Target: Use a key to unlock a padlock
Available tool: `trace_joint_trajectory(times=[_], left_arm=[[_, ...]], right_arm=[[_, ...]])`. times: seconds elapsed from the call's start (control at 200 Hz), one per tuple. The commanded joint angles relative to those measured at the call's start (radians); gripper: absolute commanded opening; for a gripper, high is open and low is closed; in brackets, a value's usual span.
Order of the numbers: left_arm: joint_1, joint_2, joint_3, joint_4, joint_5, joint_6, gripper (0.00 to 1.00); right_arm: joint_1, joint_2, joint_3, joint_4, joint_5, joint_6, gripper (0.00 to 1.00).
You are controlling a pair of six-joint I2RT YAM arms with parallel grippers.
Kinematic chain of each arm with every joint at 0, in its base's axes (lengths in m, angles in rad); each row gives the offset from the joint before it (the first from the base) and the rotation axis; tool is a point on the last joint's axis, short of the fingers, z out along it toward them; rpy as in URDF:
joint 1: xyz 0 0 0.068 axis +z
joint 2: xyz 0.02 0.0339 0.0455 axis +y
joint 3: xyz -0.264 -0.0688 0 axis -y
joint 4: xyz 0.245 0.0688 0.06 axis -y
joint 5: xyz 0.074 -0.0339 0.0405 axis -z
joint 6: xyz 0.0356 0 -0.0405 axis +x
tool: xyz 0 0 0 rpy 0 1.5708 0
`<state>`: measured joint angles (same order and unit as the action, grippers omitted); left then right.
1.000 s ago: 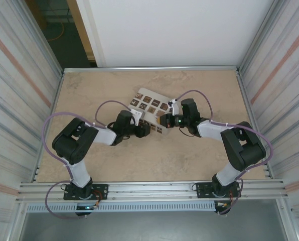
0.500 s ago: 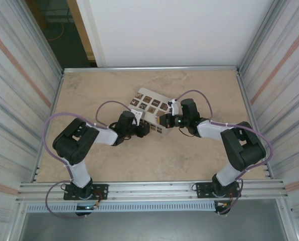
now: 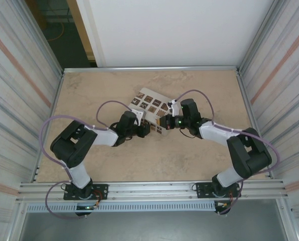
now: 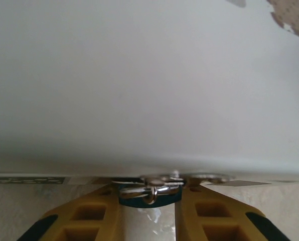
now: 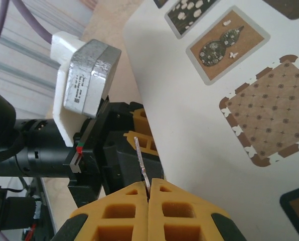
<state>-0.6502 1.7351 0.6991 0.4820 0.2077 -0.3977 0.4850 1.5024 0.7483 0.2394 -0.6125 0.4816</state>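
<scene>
**Key pinched on the right, padlock clamped on the left, beside the white box**

Nearest, in the right wrist view: right gripper (image 5: 149, 190), yellow fingers (image 5: 117, 211) pressed together on the key (image 5: 141, 159), a thin metal blade sticking out from the tips. Just past the key, the left arm's grey camera block (image 5: 87, 80) on a white mount, with a printed label (image 5: 81, 84) too small to read.

In the left wrist view: left gripper (image 4: 146, 205) narrowed onto the padlock (image 4: 164, 199), blue body between the yellow pads, silver metal parts on top, close against the wall of the white box (image 4: 149, 90).

From above: both grippers almost tip to tip over the middle of the table (image 3: 89, 90), at the near edge of the box. On its lid, brown patterned squares.
</scene>
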Motion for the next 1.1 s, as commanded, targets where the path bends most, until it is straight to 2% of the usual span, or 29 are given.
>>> trace_joint_trajectory(times=[0.0,0.271,0.491,0.706,0.937,1.092], left_arm=[[-0.011,-0.086,0.011,-0.023,0.006,-0.034,0.25],[-0.014,-0.186,0.034,-0.188,0.069,-0.119,0.24],[-0.014,-0.22,0.085,-0.307,0.134,-0.199,0.24],[-0.016,-0.218,0.122,-0.336,0.196,-0.272,0.23],[-0.016,-0.21,0.166,-0.395,0.213,-0.318,0.22],[-0.016,-0.21,0.175,-0.402,0.222,-0.344,0.22]], right_arm=[[0.007,-0.086,-0.007,-0.068,0.022,-0.044,0.0],[0.038,-0.276,-0.149,-0.095,0.072,-0.116,0.0],[0.121,-0.362,-0.253,-0.074,0.171,-0.177,0.0],[0.209,-0.343,-0.349,0.073,0.288,-0.208,0.0],[0.305,-0.261,-0.393,0.233,0.414,-0.262,0.0],[0.332,-0.215,-0.414,0.313,0.493,-0.29,0.0]])
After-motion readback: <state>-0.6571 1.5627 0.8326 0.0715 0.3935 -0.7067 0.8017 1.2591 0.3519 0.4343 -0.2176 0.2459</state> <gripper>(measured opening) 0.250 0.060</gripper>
